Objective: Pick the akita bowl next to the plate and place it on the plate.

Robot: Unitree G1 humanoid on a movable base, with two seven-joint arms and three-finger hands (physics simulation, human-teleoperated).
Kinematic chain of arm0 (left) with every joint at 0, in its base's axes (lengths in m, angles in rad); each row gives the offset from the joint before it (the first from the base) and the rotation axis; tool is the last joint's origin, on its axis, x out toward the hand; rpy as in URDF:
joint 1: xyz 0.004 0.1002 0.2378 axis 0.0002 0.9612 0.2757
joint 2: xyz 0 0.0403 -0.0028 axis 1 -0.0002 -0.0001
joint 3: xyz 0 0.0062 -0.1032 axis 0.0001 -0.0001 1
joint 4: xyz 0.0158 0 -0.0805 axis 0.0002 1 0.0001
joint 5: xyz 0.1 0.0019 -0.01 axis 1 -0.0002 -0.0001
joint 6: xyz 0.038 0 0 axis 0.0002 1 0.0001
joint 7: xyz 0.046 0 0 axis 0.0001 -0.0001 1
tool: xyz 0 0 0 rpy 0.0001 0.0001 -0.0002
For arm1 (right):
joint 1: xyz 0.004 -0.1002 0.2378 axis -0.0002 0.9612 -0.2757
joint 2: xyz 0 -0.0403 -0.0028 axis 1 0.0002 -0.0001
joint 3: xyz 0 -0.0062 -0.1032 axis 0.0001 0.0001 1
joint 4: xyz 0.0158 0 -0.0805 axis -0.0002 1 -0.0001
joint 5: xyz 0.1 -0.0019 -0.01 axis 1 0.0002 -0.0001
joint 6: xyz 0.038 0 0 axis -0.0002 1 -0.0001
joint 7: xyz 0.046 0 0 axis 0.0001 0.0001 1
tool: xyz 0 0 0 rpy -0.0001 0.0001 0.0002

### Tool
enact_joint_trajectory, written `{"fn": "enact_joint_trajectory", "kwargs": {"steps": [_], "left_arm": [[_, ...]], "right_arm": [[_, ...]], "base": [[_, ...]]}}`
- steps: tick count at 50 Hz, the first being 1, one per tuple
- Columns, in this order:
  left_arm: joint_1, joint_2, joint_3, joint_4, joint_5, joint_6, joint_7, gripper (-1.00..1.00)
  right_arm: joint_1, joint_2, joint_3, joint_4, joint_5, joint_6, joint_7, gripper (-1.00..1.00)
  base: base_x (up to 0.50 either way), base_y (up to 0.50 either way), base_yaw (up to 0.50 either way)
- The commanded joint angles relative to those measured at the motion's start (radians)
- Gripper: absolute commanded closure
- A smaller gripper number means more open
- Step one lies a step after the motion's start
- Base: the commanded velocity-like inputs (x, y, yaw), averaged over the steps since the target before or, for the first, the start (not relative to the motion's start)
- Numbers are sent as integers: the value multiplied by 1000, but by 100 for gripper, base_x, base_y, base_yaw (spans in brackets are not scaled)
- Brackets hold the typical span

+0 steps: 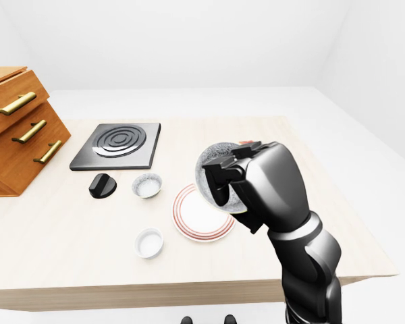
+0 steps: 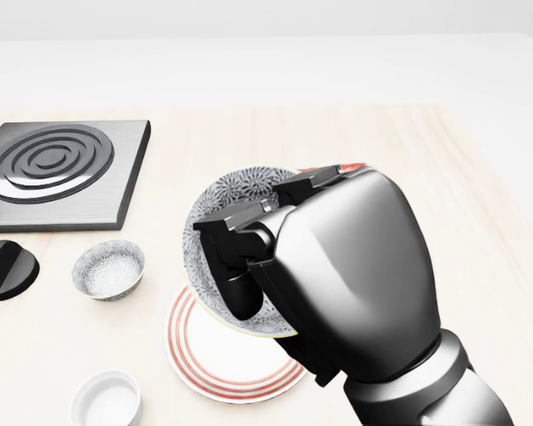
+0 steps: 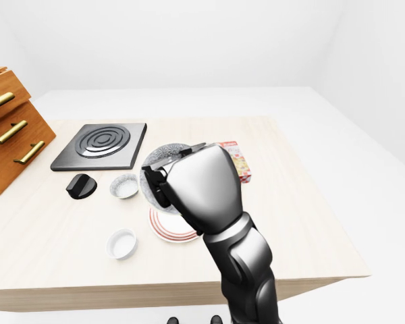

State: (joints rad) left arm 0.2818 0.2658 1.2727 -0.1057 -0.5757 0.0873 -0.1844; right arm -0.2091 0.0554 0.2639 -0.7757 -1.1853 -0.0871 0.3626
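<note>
Right arm (image 2: 417,390) bent upward, hand (image 2: 338,266) clamped on akita bowl (image 2: 235,191) rim

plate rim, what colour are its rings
Red rings on a white plate, clearest in the head view.

A grey-and-white floral pattern is seen inside the held bowl (image 2: 240,191), against the glossy black right hand (image 2: 329,266). The plate (image 2: 202,362) is white, ringed with red bands. The small bowl (image 2: 108,269) is patterned grey, the ramekin (image 2: 107,401) plain white. The hob (image 2: 58,169) is dark grey with concentric rings, the knob (image 2: 4,269) black, the table (image 2: 480,266) pale wood, the box (image 3: 239,162) checked red and white.
</note>
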Motion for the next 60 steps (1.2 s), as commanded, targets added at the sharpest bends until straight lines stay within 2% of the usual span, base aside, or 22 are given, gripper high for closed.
{"fn": "enact_joint_trajectory", "kwargs": {"steps": [1,5,7,9,11,16,25,32,40,50,60], "left_arm": [[1,-2,-2,0,1,0,1,-100],[0,-3,-3,0,1,0,1,-100],[0,-3,-4,0,2,0,1,-100],[0,-4,-6,2,4,0,1,-100],[-1,-6,-10,1,7,0,3,-100],[-4,-7,-21,6,15,0,4,-100],[-6,-5,-30,17,18,0,6,-100],[-8,-5,-41,27,22,0,8,-100],[-7,-5,-44,24,21,0,10,-100],[-9,-7,-50,27,25,0,10,-100],[-9,-6,-52,33,26,0,9,-100]], "right_arm": [[99,55,128,36,-77,0,-67,100],[131,58,152,84,-49,0,-63,100],[111,39,136,112,-59,0,-90,100],[115,42,128,138,-16,0,-51,100],[91,29,106,163,-27,0,-73,100],[133,25,131,199,-12,0,-41,100],[144,23,175,274,-66,0,-95,100],[111,15,144,391,-113,0,-152,100],[97,3,123,485,-183,0,-265,100],[-21,-2,26,619,-187,0,-325,100],[26,-5,57,652,-222,0,-382,100]], "base": [[0,0,0],[0,0,0],[0,0,0],[0,0,0],[0,0,0],[0,0,0],[0,0,0],[0,0,0],[0,0,0],[0,0,0],[0,0,0]]}}
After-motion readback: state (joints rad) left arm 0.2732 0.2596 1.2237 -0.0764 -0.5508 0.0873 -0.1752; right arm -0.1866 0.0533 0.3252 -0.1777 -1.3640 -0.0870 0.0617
